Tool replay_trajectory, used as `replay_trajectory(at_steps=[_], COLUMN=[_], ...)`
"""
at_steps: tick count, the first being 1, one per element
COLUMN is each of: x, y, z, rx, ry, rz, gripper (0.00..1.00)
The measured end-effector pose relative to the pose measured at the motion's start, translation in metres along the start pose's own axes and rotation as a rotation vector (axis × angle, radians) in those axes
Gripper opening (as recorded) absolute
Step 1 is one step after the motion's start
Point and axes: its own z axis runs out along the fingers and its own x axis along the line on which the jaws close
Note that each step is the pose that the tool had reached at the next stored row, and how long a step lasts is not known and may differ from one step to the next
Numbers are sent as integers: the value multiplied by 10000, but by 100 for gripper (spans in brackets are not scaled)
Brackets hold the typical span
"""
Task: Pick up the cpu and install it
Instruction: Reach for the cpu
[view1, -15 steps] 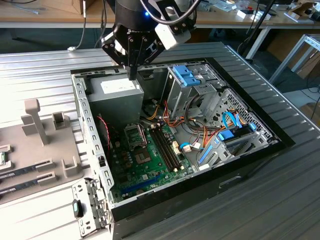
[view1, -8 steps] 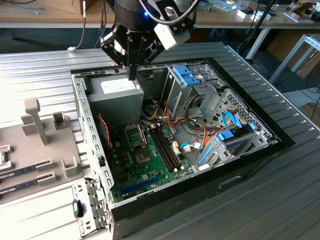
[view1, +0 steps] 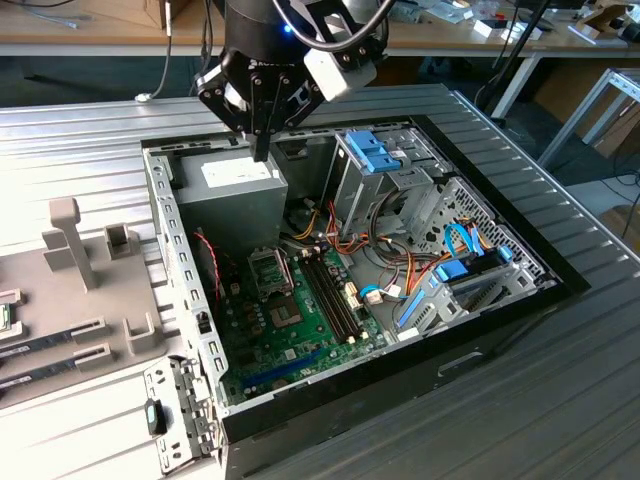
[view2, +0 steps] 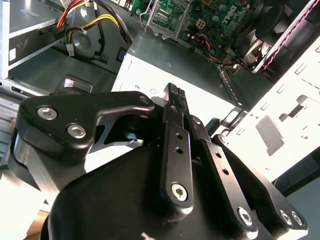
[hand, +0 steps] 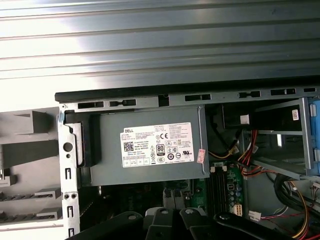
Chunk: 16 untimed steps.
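Note:
My gripper (view1: 262, 150) hangs over the back corner of the open computer case (view1: 180, 260), just above the grey power supply (view1: 235, 190). Its two black fingers (view2: 176, 107) are pressed together with nothing visible between them. A small flat square piece with a green edge, which looks like the cpu (view1: 5, 318), lies on the grey fixture at the exterior view's far left, cut off by the frame edge. The silver socket frame (view1: 270, 268) sits on the green motherboard (view1: 290, 335), below and in front of the gripper.
The grey fixture (view1: 75, 250) with upright posts holds long dark memory sticks (view1: 45, 345). Drive cages with blue clips (view1: 375, 155), cable bundles (view1: 350, 235) and the power supply (hand: 150, 150) crowd the case. Ribbed metal table (view1: 90, 120) surrounds it.

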Motion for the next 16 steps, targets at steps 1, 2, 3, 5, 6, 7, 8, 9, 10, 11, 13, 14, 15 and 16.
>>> replay_trajectory(at_steps=[1,2,3,5,6,7,8,9,10,11,13,14,15,16], x=[2,5,8,13,15,17,20,23,25,27,31,35,37,40], y=[0,0,-1,-1,-1,-1,-2,-2,-2,-2,-2,-3,-3,-3], z=[0,0,0,0,0,0,0,0,0,0,0,0,0,1], rx=[0,0,0,0,0,0,0,0,0,1,0,0,0,0], ry=[0,0,0,1,1,1,1,1,0,1,1,1,1,1], rz=[0,-1,-1,-1,-1,-1,-1,-1,-1,-1,-1,-1,-1,0], gripper=[11,11,11,11,11,11,11,11,11,11,11,11,11,11])
